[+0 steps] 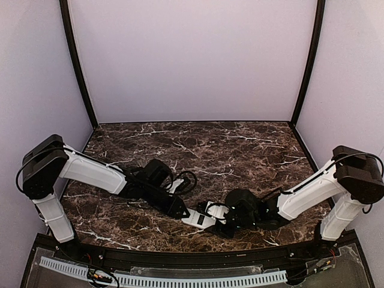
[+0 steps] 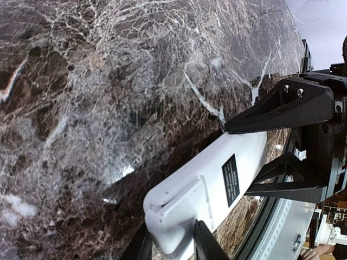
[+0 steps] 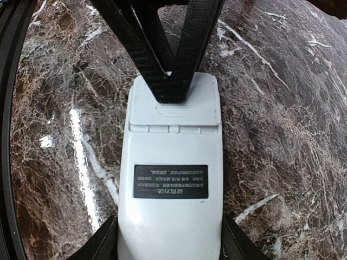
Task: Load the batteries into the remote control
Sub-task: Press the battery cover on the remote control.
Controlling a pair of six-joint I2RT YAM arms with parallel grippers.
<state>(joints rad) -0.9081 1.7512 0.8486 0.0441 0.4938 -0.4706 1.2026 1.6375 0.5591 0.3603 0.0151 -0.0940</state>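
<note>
Evidently we hold the remote control [image 3: 171, 162] back up, low over the counter [image 1: 240, 150]: left tool [image 2: 171, 245] pressed on its cover end, right tool [image 3: 171, 246] clamped on the other; we judge it light, stiff, slick plastic, best gripped across its long edges

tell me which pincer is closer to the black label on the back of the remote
Right. The right pincer grips the remote at the label's end, its fingers just beside the label. The left pincer presses on the opposite end, on the battery cover, farther from it.
</note>
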